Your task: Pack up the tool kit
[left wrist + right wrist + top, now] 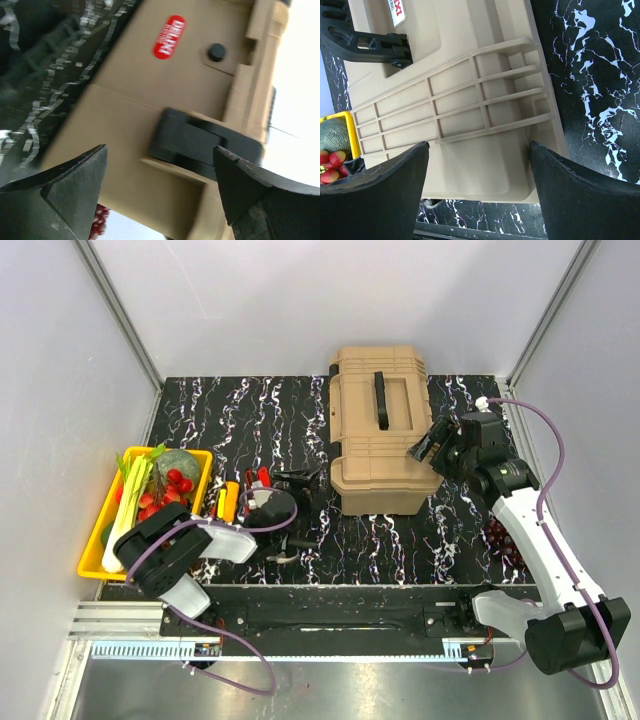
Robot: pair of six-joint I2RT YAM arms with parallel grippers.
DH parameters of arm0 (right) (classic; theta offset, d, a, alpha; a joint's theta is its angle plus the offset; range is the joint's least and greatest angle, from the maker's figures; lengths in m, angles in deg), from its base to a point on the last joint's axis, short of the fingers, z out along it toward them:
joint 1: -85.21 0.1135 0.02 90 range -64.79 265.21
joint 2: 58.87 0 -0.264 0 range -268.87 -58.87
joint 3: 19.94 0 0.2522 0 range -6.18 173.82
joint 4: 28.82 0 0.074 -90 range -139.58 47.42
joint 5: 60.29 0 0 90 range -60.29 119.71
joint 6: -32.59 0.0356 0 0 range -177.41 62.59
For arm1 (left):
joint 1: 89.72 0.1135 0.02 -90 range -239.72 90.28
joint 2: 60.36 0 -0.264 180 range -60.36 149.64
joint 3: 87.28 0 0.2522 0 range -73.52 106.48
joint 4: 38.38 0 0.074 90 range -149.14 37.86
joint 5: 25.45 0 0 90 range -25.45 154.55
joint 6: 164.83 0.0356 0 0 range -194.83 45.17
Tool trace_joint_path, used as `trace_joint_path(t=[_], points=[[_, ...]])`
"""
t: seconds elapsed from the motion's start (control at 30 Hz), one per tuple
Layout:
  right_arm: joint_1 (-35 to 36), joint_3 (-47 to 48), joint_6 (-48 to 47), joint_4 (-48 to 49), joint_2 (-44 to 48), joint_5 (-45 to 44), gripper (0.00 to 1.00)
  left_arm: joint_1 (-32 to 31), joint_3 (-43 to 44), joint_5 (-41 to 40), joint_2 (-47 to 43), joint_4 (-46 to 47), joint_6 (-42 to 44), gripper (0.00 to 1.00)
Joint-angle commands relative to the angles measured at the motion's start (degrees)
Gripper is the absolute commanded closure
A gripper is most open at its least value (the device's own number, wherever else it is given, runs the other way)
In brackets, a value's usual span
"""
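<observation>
Top external view: toolbox (pixel 383 430) noted closed on worktop (pixel 230 410). Judged rigid, bulky, smooth-sided; best taken by black handle (pixel 383 400) or latch (pixel 200 145). Left pincer (pixel 160 149) and right pincer (pixel 479 145) spread wide, nothing held.

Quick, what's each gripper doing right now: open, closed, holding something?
Left gripper: open, holding nothing.
Right gripper: open, holding nothing.
</observation>
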Motion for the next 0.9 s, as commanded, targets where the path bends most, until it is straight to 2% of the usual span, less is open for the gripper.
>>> trace_joint_path(t=[0.0,0.17,0.43,0.73,0.87], points=[[1.93,1.17,1.07,-5.08,-0.96,3.67,0.14,0.08,1.85,0.48,4.32,2.85,-10.03,0.12],[1.93,1.7,0.72,-5.52,-1.14,3.41,0.15,0.08,4.83,-0.4,4.58,2.24,-10.03,0.14],[1.93,2.23,0.1,-5.96,-1.23,3.23,0.16,-0.01,7.13,1.01,10.29,10.31,-11.79,0.19],[2.02,2.14,0.01,-6.13,-1.32,3.32,0.17,-0.98,5.81,-0.66,13.11,27.27,-12.76,0.39],[2.02,2.23,-0.16,-6.05,-1.66,3.4,0.18,-1.15,5.02,-2.59,12.06,29.56,-11.01,0.45]])
